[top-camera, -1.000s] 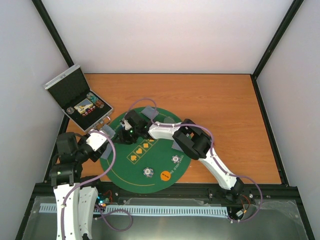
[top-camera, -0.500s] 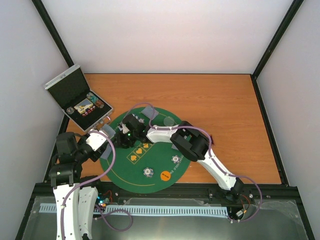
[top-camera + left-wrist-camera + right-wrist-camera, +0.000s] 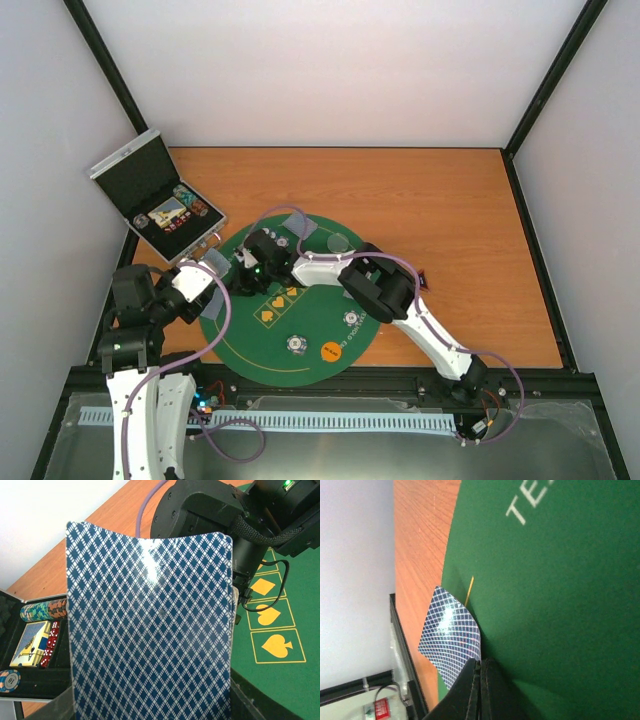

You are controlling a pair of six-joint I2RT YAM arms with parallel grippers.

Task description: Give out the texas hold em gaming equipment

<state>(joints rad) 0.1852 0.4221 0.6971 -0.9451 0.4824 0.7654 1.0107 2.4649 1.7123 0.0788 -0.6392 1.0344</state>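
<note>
The right fingers (image 3: 470, 692) are pressed together on one edge of a single blue-backed card (image 3: 451, 635), which is bowed at the rim of the green mat (image 3: 545, 605). The left fingers (image 3: 52, 709) are clamped on an upright stack of cards (image 3: 150, 630), held close to the right fingers and near the open case (image 3: 160, 200).

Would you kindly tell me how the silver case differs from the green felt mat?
The silver case with black lining is rectangular; the round green felt mat is a flat disc. The case stands open, lid raised, at the wooden table's far-left corner; the mat lies near its front edge. The case holds stacked chips and red dice; the mat carries single white-patterned chips and an orange disc. Both hold poker pieces.
</note>
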